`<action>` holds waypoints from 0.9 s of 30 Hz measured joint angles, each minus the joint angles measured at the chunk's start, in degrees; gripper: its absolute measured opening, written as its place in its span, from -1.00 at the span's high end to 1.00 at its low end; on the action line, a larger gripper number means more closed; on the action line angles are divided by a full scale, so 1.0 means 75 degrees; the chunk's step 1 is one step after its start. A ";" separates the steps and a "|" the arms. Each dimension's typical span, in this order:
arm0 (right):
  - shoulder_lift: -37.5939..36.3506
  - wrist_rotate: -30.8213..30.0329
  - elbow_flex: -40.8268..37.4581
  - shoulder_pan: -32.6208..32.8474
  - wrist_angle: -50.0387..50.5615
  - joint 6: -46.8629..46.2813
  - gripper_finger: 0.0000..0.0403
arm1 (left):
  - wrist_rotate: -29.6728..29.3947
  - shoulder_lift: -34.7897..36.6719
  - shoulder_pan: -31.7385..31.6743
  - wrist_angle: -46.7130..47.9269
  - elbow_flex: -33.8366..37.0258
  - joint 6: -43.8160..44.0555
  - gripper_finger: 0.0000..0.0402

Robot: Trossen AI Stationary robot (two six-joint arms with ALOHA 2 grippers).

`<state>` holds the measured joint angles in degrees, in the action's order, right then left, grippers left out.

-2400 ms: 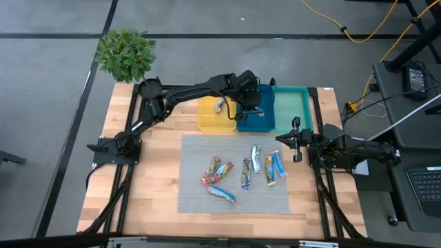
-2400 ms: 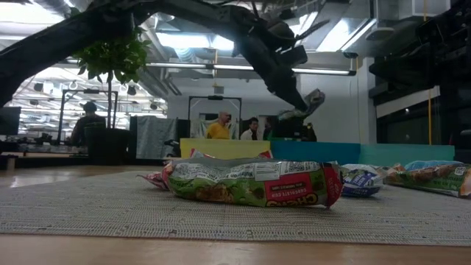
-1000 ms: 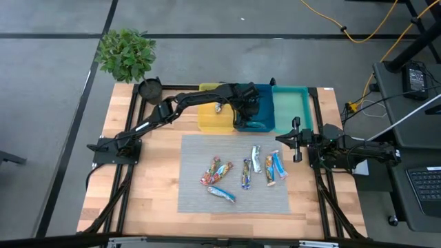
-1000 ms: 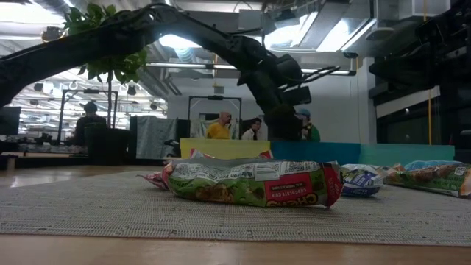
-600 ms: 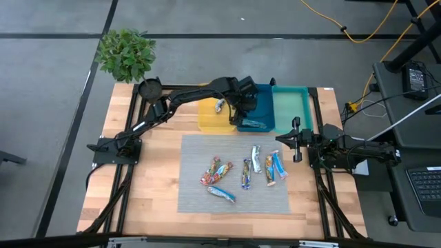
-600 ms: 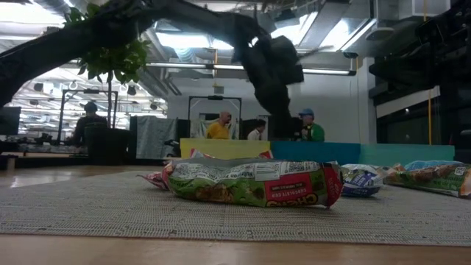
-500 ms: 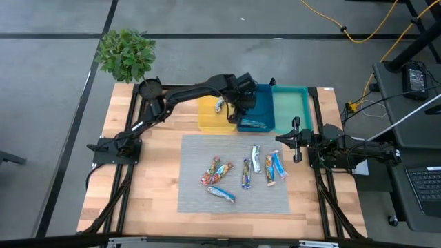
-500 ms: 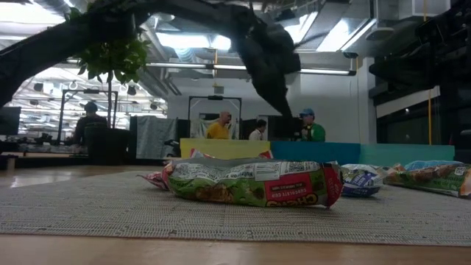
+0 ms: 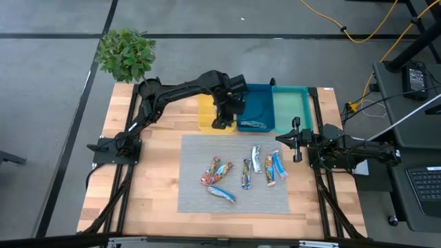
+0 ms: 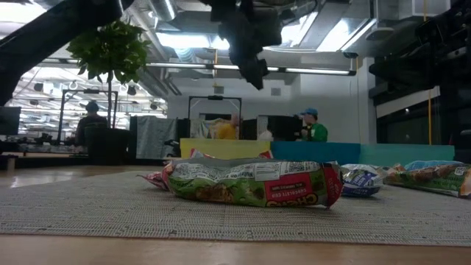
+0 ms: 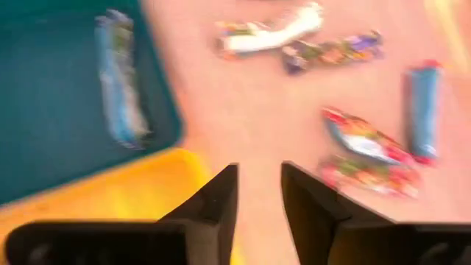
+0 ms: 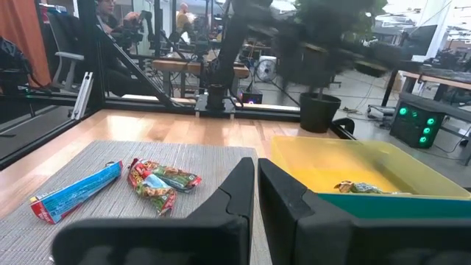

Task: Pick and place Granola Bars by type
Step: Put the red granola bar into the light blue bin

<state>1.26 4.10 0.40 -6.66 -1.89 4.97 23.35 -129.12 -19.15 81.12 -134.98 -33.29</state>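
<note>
Wooden table [image 9: 148,200] holds a big grey mat [image 9: 196,196] near its front edge. Three trays sit in a row along the back edge: a yellow tray [image 9: 207,114], a blue tray [image 9: 256,103] and a green tray [image 9: 293,107].

Next come the two arms. The left gripper [image 9: 222,122] hangs over the front edge of the yellow tray, right by the blue one. Its fingers [image 11: 213,210] stand a small way apart and hold nothing. The right gripper [image 9: 295,141] waits at the right side of the table, just off the mat's right edge. Its fingers [image 12: 239,195] are pressed together and hold nothing.

Now the small things, the bars. One blue-white bar [image 9: 253,125] lies in the blue tray. One bar [image 12: 360,188] lies in the yellow tray; its colour is hard to tell. The green tray looks bare. Seven bars are left on the mat: a red-orange pair [image 9: 215,169] near the middle, a blue one [image 9: 222,194] toward the front, one dark one [image 9: 245,173], one silver one [image 9: 255,158], and a pair [image 9: 275,167] near the right edge.

So I think about two bars are sorted and seven are left to do. The left arm looks free to go for another.

On the closest bar [image 10: 254,184] the red end shows upside-down letters. I cannot read the word for sure.
</note>
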 joint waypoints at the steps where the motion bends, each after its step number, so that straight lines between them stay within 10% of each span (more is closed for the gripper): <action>1: 0.0000 0.0000 0.0000 0.0000 0.0000 0.0000 0.88 | 0.0171 0.0030 0.0032 0.0226 0.0000 0.0002 0.54; 15: 0.0003 0.0000 -0.0002 0.0000 0.0000 0.0000 0.88 | 0.0694 0.0661 0.1095 0.1190 0.0076 0.0658 0.55; 27: 0.0003 0.0000 -0.0003 0.0000 -0.0001 0.0000 0.88 | -0.0464 0.1767 0.1910 0.1187 0.0076 0.2158 0.55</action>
<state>1.28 4.10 0.38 -6.66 -1.90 4.97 19.87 -115.87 -4.83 90.02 -134.41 -17.11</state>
